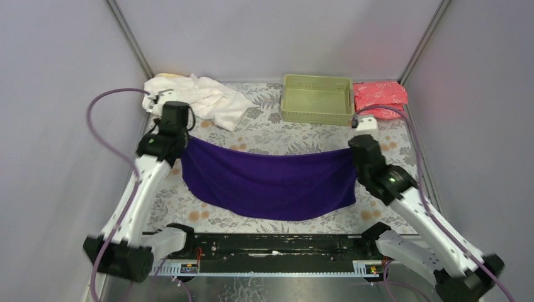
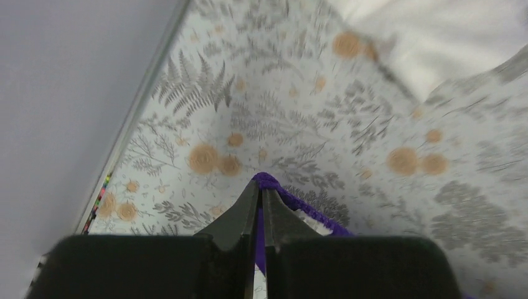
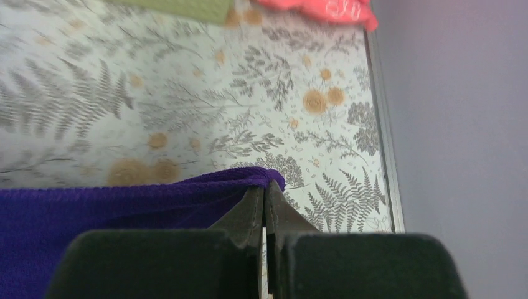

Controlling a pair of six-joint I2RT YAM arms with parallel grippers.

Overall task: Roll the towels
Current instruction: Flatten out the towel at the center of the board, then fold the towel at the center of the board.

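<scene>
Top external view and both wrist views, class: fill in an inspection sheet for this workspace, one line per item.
Surface: table covered in a grey fern and orange flower print.
Job's things: purple towel unrolled, stretched between both grippers and sagging in the middle; white towel crumpled at the far left, unrolled.
Clutter: light green basket at the far edge, packets in pink-red wrap to its right.
Grippers: left gripper and right gripper each shut on a corner of the purple towel.
Cables: cables loop from each wrist, off the towels.
Surroundings: plain pale walls on three sides.
</scene>
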